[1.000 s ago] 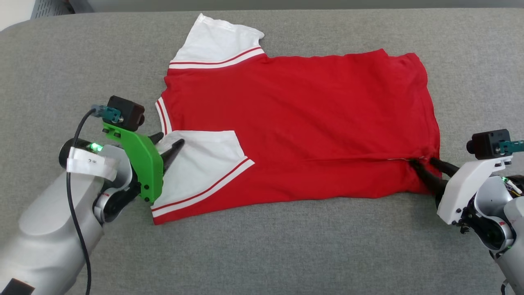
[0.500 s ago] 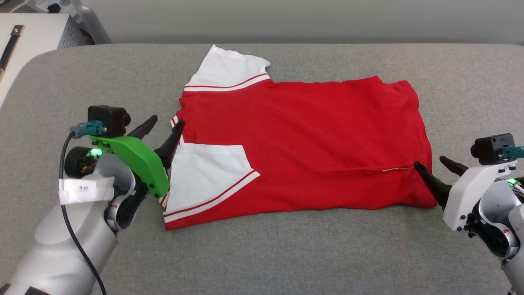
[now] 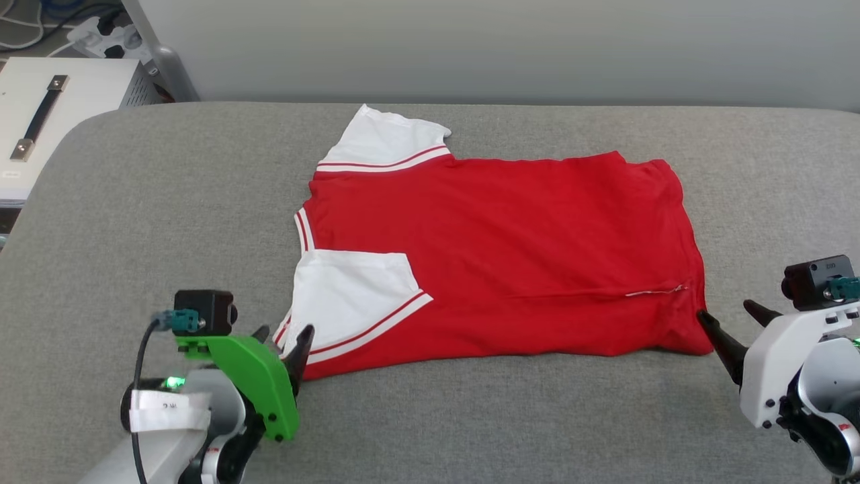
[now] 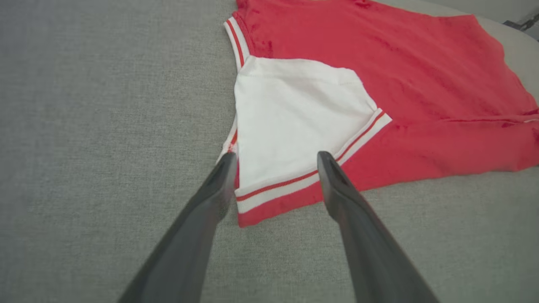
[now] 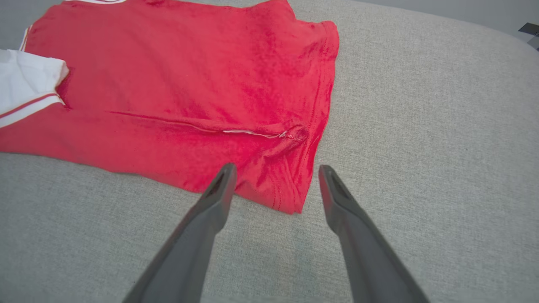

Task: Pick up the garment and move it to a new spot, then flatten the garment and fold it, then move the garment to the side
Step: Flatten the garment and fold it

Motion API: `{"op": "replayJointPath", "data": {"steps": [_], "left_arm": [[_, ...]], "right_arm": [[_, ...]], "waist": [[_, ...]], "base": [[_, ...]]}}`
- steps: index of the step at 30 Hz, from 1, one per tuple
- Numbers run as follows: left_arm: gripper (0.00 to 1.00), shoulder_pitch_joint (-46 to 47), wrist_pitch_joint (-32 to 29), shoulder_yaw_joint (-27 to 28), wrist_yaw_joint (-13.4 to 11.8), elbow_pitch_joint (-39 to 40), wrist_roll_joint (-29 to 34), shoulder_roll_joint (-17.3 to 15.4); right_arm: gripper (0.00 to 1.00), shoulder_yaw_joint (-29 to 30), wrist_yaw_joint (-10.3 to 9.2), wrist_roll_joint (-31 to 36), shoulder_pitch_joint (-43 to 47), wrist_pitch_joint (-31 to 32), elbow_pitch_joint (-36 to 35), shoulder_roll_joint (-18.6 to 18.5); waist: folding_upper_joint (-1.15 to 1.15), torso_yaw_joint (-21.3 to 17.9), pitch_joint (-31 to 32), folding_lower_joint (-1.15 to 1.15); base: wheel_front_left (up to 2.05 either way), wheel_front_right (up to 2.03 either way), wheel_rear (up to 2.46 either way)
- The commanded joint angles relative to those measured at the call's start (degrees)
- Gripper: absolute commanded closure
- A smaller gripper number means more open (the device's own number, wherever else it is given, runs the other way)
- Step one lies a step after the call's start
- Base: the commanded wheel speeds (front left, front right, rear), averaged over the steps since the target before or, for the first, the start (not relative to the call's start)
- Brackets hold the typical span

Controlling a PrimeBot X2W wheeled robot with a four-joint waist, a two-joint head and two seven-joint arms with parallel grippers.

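Fingers on both arms stand spread wide, pinching nothing. The left fingers (image 4: 212, 193) flank the garment's near collar-end corner, one tip at the folded sleeve's edge and the other over the striped trim. Whether either tip touches cloth cannot be told. In the head view one of them is half hidden behind the green mount (image 3: 248, 376), and the arm below is cut off by the bottom edge. The right fingers (image 5: 214, 198) straddle the near hem corner, and contact there is just as unclear. That arm runs out of the head view at the right.

The grey table (image 3: 168, 202) carries the garment (image 3: 510, 235), which lies flat at the middle with its collar toward the robot's left, its hem toward the right and plain red facing up. Its near edge is folded over toward the middle, hiding what lies beneath. A white box (image 3: 67, 94) beyond the table's far left corner is cut off by the frame. The near sleeve (image 3: 349, 289) rests on the red body, and the far sleeve (image 3: 386, 138) points at the far edge. A short white seam (image 3: 655, 291) shows near the hem.
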State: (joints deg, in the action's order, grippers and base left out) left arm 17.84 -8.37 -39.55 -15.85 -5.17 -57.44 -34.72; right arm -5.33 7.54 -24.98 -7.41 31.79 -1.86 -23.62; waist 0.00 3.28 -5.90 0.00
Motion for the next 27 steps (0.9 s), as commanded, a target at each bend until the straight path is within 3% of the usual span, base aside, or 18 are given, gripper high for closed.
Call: {"op": "replayJointPath", "data": {"steps": [1,5,9,18,26,27], "left_arm": [[0.0,-1.3,-2.0,-0.8,-2.0,1.5,0.7,-1.6],[0.0,-1.9,-6.5,-2.5,-6.5,4.8,2.6,-4.1],[0.0,-1.8,-8.4,-2.6,-8.6,6.0,2.5,-4.6],[0.0,-0.4,-8.9,-2.6,-9.4,1.5,2.5,-3.6],[0.0,0.7,-8.5,-2.9,-7.6,-3.7,1.7,-1.5],[0.28,0.4,-9.7,-3.6,-6.7,-4.6,0.9,-1.1]], "right_arm": [[0.0,1.0,-0.05,1.3,1.6,2.1,-1.9,1.1],[0.0,3.7,-0.05,4.2,4.0,8.3,-7.4,3.8],[0.0,4.5,-0.05,5.7,4.6,11.0,-11.8,5.4],[0.0,5.3,-0.05,6.9,4.5,13.3,-16.1,6.6],[0.0,5.4,-0.05,7.2,4.1,12.8,-16.1,6.8],[0.0,5.4,-0.05,7.1,4.1,12.6,-16.0,7.0]], "waist": [[0.0,-0.1,-0.7,0.0],[0.0,-0.5,-2.2,0.0],[0.0,-1.1,-3.6,0.0],[0.0,-2.7,-7.4,0.0],[0.0,-3.6,-9.8,0.0],[0.0,-3.6,-10.1,0.0]], "base": [[0.0,0.0,0.0],[0.0,0.0,0.0],[0.0,0.0,0.0],[0.0,0.0,0.0],[0.0,0.0,0.0],[0.0,0.0,0.0]]}}
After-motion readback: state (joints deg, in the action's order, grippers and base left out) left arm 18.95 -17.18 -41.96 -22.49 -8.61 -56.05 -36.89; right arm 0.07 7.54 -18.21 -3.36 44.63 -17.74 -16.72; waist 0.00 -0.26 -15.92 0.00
